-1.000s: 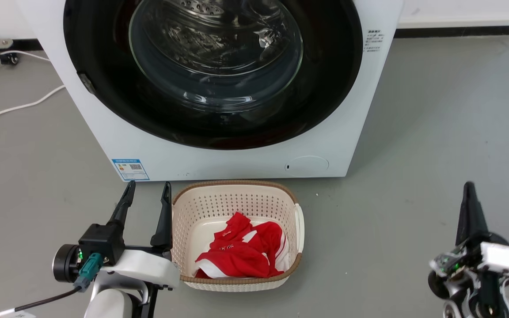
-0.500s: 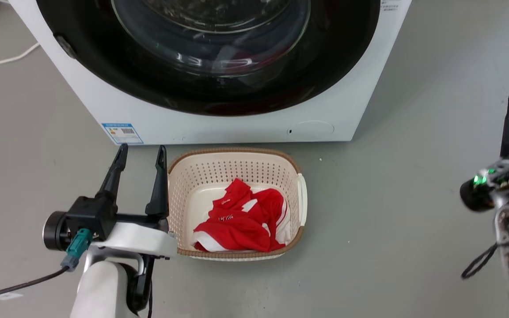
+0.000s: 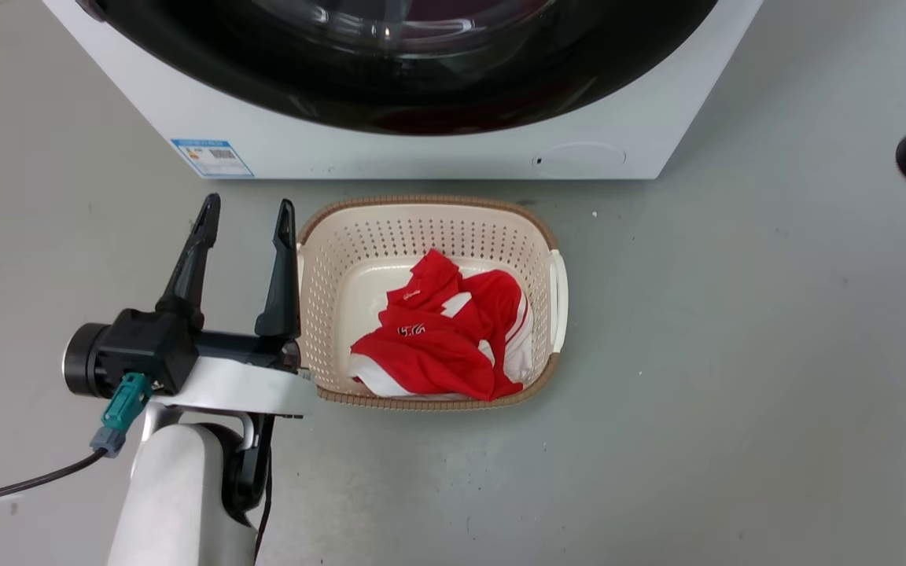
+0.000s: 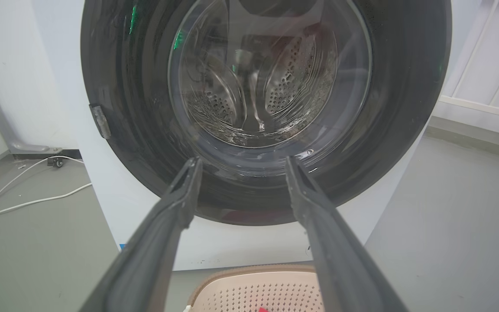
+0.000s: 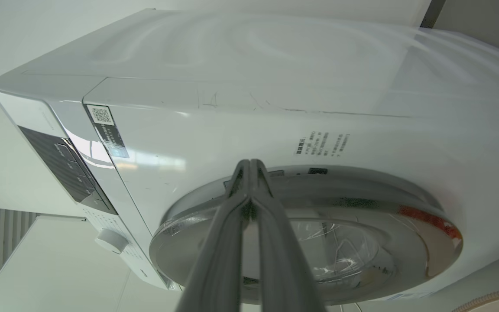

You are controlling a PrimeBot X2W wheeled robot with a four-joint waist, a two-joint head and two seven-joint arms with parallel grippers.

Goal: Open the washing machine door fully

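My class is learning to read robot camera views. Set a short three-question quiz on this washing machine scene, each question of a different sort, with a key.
1. True or false: the washing machine door stands wide open.
2. What lies in the basket in front of the washing machine? A) a blue towel B) a red and white garment C) shoes
3. Fill in: the left hand is open; the right hand is ____.
Key: 1 false, the door looks shut against the front; 2 B; 3 shut.
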